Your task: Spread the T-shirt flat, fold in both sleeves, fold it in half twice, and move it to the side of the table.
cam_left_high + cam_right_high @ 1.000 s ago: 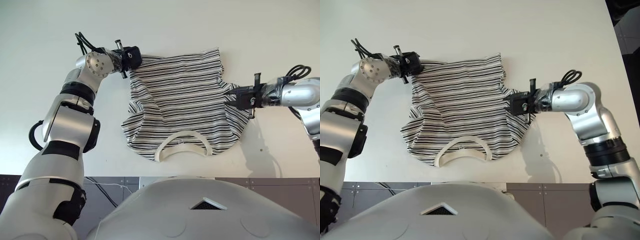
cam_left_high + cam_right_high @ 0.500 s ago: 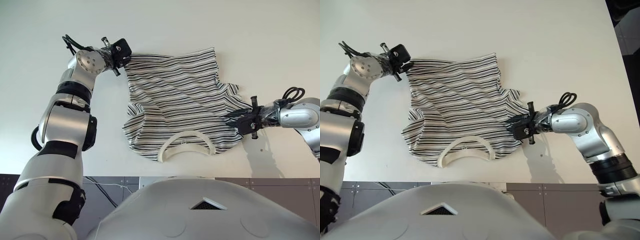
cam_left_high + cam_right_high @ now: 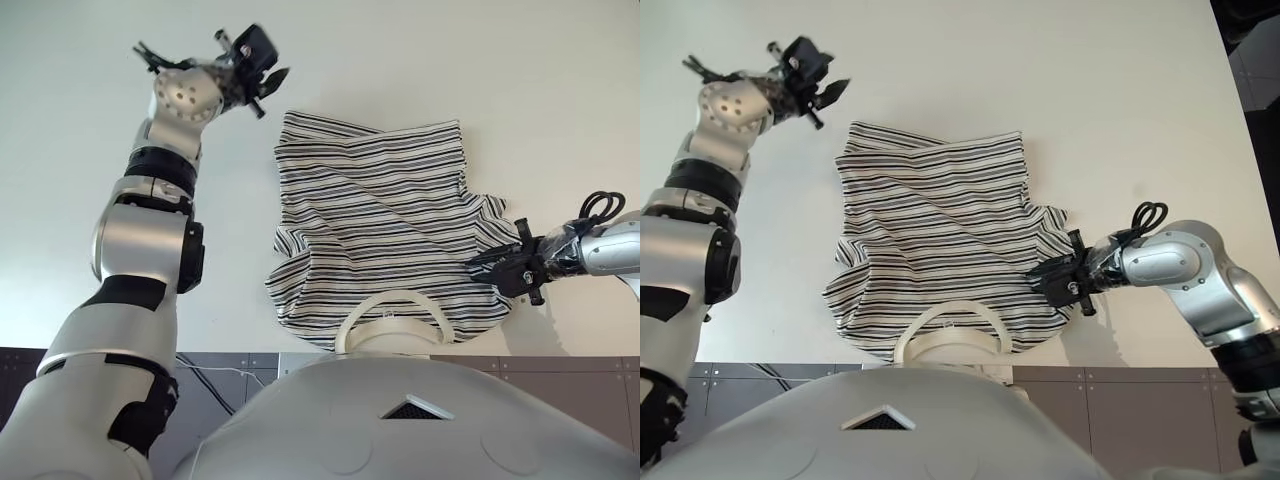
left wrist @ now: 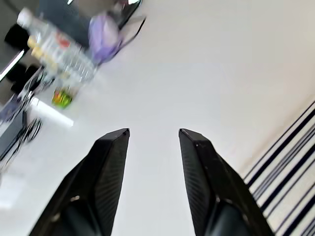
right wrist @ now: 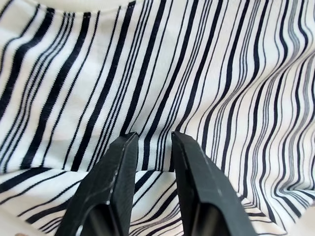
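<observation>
T-shirt [image 3: 380,230], soft black-and-white striped knit, lies rumpled on the smooth white bench [image 3: 560,100]. Its long axis runs away from the robot, white ribbed collar [image 3: 395,310] nearest. Right hand [image 3: 475,263] rests on its right-side fabric. Left hand [image 3: 272,88] hangs off the far-left corner, fingers apart.

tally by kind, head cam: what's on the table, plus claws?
T-shirt: 1
Claws: 2, left claw open, right claw part open on the T-shirt
Table: 1
Total: 4
</observation>
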Controlling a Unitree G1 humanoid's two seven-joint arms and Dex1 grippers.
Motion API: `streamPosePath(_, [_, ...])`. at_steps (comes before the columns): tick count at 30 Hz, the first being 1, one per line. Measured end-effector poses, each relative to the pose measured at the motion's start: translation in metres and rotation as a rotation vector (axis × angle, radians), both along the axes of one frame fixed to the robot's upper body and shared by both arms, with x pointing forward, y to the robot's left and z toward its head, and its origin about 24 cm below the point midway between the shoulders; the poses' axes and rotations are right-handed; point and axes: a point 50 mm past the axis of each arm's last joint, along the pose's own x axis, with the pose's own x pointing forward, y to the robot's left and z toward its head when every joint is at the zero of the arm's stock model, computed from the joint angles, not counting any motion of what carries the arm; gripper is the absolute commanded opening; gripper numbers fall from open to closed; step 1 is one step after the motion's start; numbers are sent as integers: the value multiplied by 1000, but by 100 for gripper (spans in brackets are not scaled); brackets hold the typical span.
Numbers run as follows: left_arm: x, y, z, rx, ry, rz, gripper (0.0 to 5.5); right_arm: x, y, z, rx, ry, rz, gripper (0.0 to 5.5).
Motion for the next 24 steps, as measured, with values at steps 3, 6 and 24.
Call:
streamPosePath(3, [-6,-28,-2,-26,11,-138,186,1,5,-2,18,-10,-2,124])
streamPosePath(6, [-17,-38,-26,10,104,-192,186,4,13,-3,36,-21,22,124])
streamPosePath(24, [-29,-5,-65,155,243,-48,186,7,25,-4,66,-42,27,124])
